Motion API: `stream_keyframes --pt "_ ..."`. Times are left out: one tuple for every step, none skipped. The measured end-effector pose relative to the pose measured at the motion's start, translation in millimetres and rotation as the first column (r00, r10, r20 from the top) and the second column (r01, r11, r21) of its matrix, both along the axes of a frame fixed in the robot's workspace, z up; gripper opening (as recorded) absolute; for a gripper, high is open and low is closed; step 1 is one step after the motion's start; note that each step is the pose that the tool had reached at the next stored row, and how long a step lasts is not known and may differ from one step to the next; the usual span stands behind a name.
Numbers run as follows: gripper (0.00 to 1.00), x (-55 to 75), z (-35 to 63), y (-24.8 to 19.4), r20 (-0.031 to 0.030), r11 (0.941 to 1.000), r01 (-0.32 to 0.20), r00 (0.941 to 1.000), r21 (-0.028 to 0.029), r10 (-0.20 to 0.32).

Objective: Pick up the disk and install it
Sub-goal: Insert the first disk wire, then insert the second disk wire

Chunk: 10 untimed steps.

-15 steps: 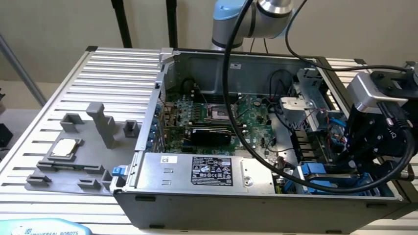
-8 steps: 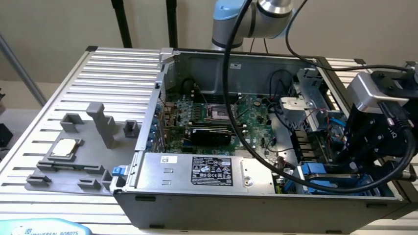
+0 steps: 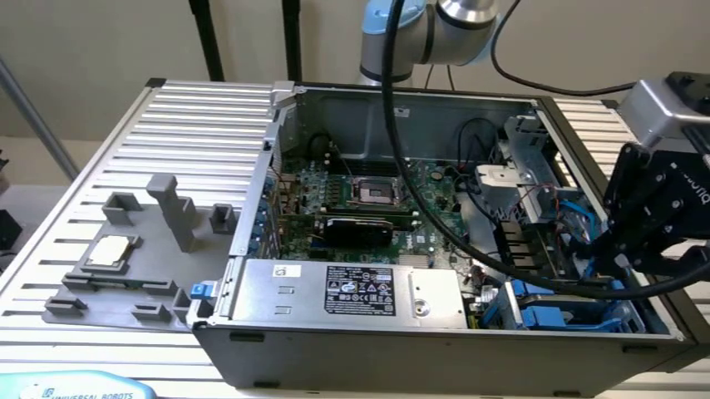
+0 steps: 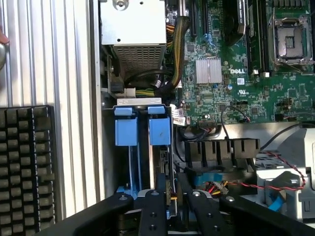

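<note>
At the near right corner of the open computer case (image 3: 444,349), seen in the exterior view, our gripper (image 4: 173,209) reaches down into the drive bay. Its black fingers (image 4: 153,211) stand slightly parted around the upright edge of the disk (image 4: 158,162), whose blue rail tabs (image 4: 142,130) sit slotted in the bay. Whether we squeeze it, we cannot tell. Farther in lies the green motherboard (image 3: 367,195).

We are seeing a plain beige wall (image 3: 100,41) standing behind a ribbed metal table (image 3: 189,125). Two dark vertical posts (image 3: 205,37) are rising at the back; even, soft light is falling across everything.
</note>
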<state>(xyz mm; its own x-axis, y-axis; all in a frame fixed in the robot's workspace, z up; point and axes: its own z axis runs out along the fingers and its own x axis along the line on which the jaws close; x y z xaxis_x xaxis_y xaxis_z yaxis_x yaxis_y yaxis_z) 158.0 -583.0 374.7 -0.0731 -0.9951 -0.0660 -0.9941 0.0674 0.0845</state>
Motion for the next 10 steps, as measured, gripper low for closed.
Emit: stream_keyframes --pt "0.24 0.0 4.2 0.1 0.0000 1.0000 0.000 1.0000 -0.0005 0.000" --pt "0.24 -0.2 7.5 0.4 0.0000 1.0000 0.000 1.0000 -0.0001 0.000" --pt "0.24 -0.6 9.8 0.6 0.0001 1.0000 0.000 1.0000 -0.0002 0.000" --pt "0.24 -1.3 10.7 1.2 0.0000 1.0000 0.000 1.0000 0.0000 0.000" --pt "0.24 -2.3 10.7 1.8 0.0000 1.0000 0.000 1.0000 0.0001 0.000" --pt "0.24 -3.6 10.9 2.5 0.0001 1.0000 0.000 1.0000 -0.0002 0.000" --pt "0.24 -5.6 10.8 3.5 0.0003 1.0000 0.000 1.0000 -0.0001 0.000" --pt "0.24 -7.7 10.9 5.1 0.0005 1.0000 0.000 1.0000 -0.0002 0.000" --pt "0.24 -9.3 10.8 7.0 0.0011 1.0000 0.000 1.0000 -0.0003 0.000" --pt "0.24 -10.4 10.6 8.7 0.0018 1.0000 0.000 1.0000 -0.0003 0.000"
